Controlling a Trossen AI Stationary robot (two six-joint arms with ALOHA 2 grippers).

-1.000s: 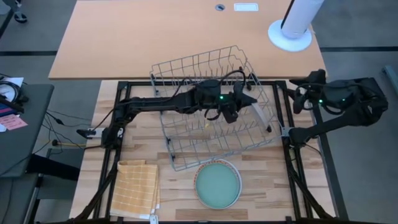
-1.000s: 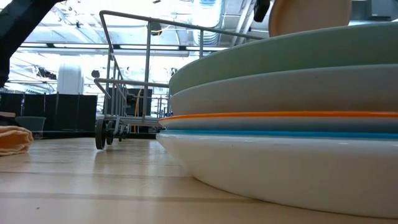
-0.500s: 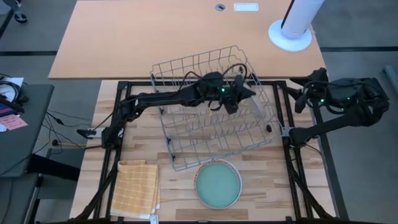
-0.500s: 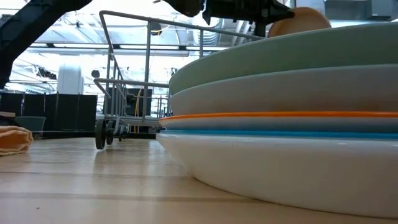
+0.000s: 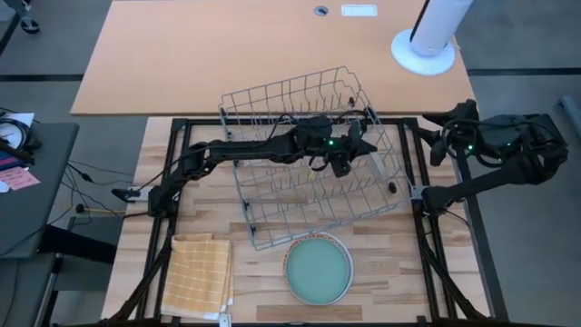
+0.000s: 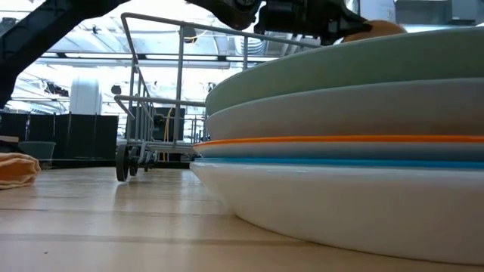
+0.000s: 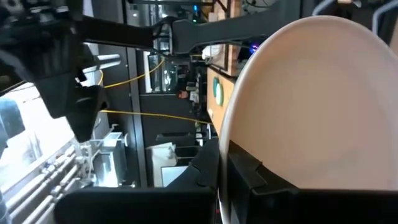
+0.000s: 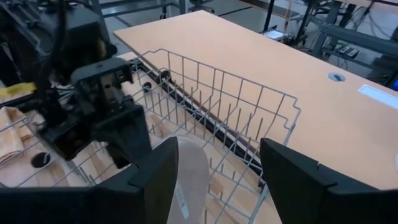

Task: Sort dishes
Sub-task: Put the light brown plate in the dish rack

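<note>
Plates are lying in two places: a stack of plates (image 5: 318, 269) is sitting on the worktop (image 5: 209, 204) just in front of the wire rack (image 5: 309, 154), with a pale teal-green one on top, and a single beige plate (image 7: 317, 99) is standing on edge inside the rack, gripped by the left end effector (image 5: 356, 151).

From above, the left arm is reaching across the rack from the left side, and its end effector is hovering over the rack's right half. In the left wrist view its dark fingers (image 7: 242, 171) are clenching the lower rim of the beige plate, one on each face. The right wrist view is showing the same plate (image 8: 189, 180) upright among the rack wires (image 8: 217, 106), with the left end effector (image 8: 124, 146) just beside it.

Seen from table height, the stack (image 6: 355, 151) is filling the right of the picture: white at the bottom, then a blue-edged and an orange-edged plate, a grey one, and the teal-green one on top. The left arm is showing above it, and the rack (image 6: 151, 98) is standing behind.

The right end effector (image 5: 436, 145) is waiting off the worktop's right edge, well apart from the rack, its fingers spread and empty.

A yellow checked cloth (image 5: 200, 272) is lying at the worktop's front left, well apart from the stack.
</note>
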